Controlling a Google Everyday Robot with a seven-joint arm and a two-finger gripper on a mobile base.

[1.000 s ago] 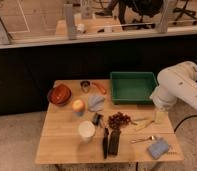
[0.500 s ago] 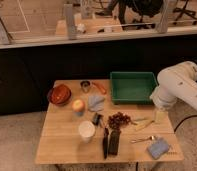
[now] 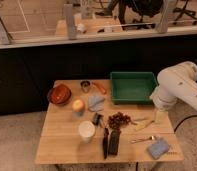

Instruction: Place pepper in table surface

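Observation:
The pepper (image 3: 99,88) is a small orange-red tapered piece lying on the light wooden table surface (image 3: 62,142), at the back between a small metal cup and the green bin. My white arm (image 3: 178,90) reaches in from the right. Its gripper end (image 3: 159,114) hangs over the table's right edge, just in front of the bin's right corner and well to the right of the pepper. Nothing shows in the gripper.
A green bin (image 3: 133,86) stands at the back right. A reddish-brown bowl (image 3: 59,94), an apple (image 3: 78,105), a grey cloth (image 3: 96,103), a white cup (image 3: 86,130), dark grapes (image 3: 119,120), two black bars (image 3: 110,143), a fork (image 3: 142,139) and a blue sponge (image 3: 158,148) lie about.

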